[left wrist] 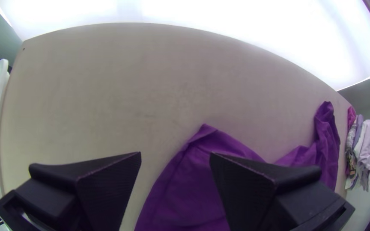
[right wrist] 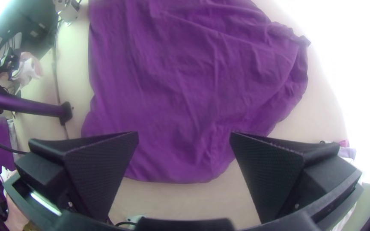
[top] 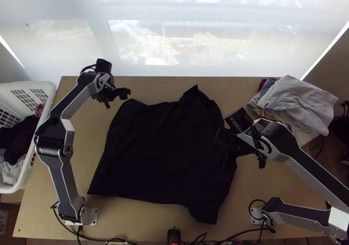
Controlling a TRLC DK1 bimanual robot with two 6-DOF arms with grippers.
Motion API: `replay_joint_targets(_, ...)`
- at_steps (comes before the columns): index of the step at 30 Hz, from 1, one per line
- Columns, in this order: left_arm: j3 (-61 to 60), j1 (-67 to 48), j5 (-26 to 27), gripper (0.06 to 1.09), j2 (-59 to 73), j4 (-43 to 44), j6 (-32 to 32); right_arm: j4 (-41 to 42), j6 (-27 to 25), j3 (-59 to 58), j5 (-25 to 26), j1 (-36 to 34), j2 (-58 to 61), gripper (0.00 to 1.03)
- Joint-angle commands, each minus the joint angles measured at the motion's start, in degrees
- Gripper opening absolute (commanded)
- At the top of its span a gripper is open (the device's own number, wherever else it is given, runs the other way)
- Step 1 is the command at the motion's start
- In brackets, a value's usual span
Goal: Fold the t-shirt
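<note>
Taking in the wooden table [top: 89,144] beneath left pincer [left wrist: 175,155] and right pincer [right wrist: 184,133], then the dark t-shirt [top: 161,149], spread but rumpled below the right pincer and near the left pincer. Would call it roughly laid out, with no clear fold made and all folding left. Out left of the left pincer, see the white basket [top: 43,86], holding dark clothes [top: 19,138] and pale cloth [top: 13,173]; beyond the right pincer, a pile of clothes [top: 296,105]. Smallest, find both spread wide, pinching nothing.
</note>
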Motion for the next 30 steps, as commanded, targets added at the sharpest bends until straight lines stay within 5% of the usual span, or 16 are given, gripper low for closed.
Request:
replay_joint_targets(1,6.3,-1.0,-0.2,0.85,9.5,0.4,0.1,0.4,0.2,1.3,-0.3,-1.2,2.2,0.99)
replay_joint_targets(11,8.0,-1.8,-0.2,0.83,11.5,-2.2,0.1,0.8,0.1,2.5,-0.6,-1.8,3.3,0.99)
replay_joint_targets(15,8.0,-2.0,-0.2,0.64,11.6,-3.8,-0.1,1.1,0.0,2.8,-0.6,-2.3,3.7,0.99)
replay_joint_targets(18,8.0,-2.2,0.0,0.33,11.6,-4.2,0.9,2.3,-0.4,3.2,-0.5,-3.3,4.2,0.99)
replay_joint_targets(21,8.0,-2.3,0.2,0.14,11.4,-5.1,2.3,4.1,-0.8,4.1,-0.5,-5.5,5.6,0.99)
replay_joint_targets(30,7.9,-2.4,0.2,0.09,7.2,-7.7,3.1,13.5,-3.2,11.5,-0.6,-14.1,19.8,0.99)
